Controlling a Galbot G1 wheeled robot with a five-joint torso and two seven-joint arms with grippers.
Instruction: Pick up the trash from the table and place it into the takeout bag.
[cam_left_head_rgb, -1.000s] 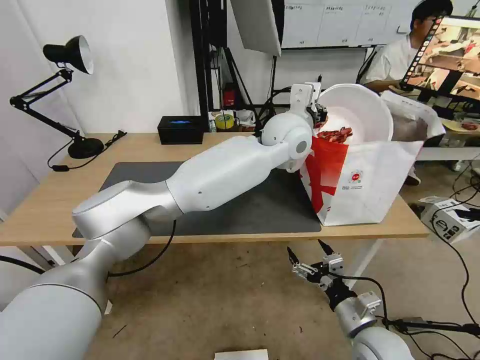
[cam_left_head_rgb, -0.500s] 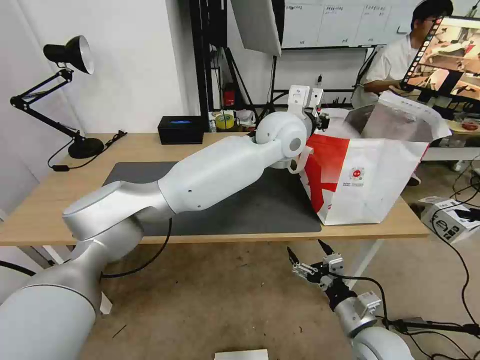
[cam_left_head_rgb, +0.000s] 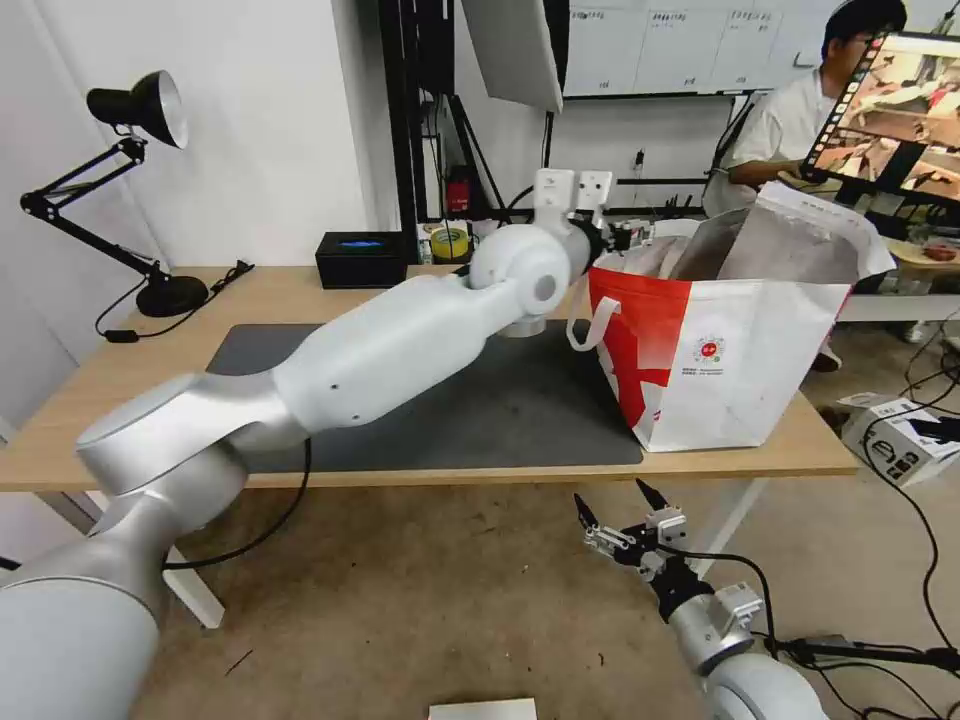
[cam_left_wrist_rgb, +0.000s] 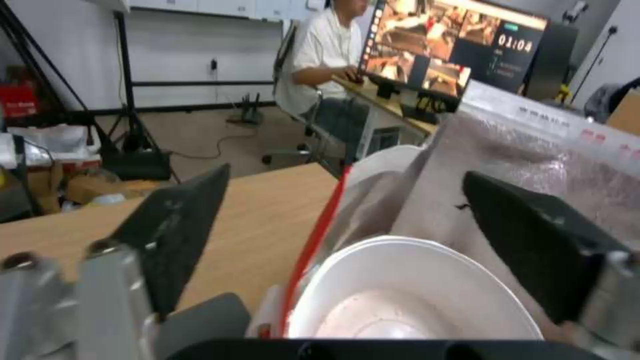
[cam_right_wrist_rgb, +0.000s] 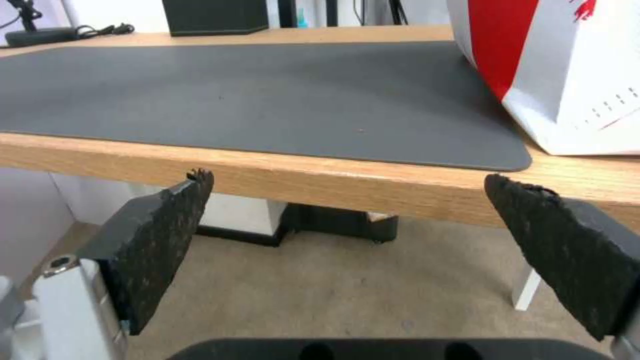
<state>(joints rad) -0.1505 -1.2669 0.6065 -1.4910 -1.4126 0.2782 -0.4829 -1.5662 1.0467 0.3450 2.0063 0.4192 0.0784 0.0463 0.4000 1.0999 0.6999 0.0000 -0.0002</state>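
The red-and-white takeout bag (cam_left_head_rgb: 740, 350) stands open on the right end of the table (cam_left_head_rgb: 90, 420), its foil lining showing. In the left wrist view a white round bowl (cam_left_wrist_rgb: 413, 295) lies inside the bag (cam_left_wrist_rgb: 533, 150), just below my left gripper (cam_left_wrist_rgb: 347, 220), which is open and holds nothing. In the head view my left gripper (cam_left_head_rgb: 628, 236) hovers at the bag's left top rim. My right gripper (cam_left_head_rgb: 612, 510) hangs open below the table's front edge, facing the edge (cam_right_wrist_rgb: 373, 180) and the dark grey mat (cam_right_wrist_rgb: 267, 95).
A black tissue box (cam_left_head_rgb: 362, 258) sits at the table's back edge, with a tape roll beyond it. A black desk lamp (cam_left_head_rgb: 140, 110) stands at the back left. On the floor to the right are a cardboard box (cam_left_head_rgb: 900, 440) and cables.
My left gripper held the tilted bowl over the bag a second ago. The bowl has dropped into the bag, and the open gripper has drawn back to the left, still over the bag's mouth.
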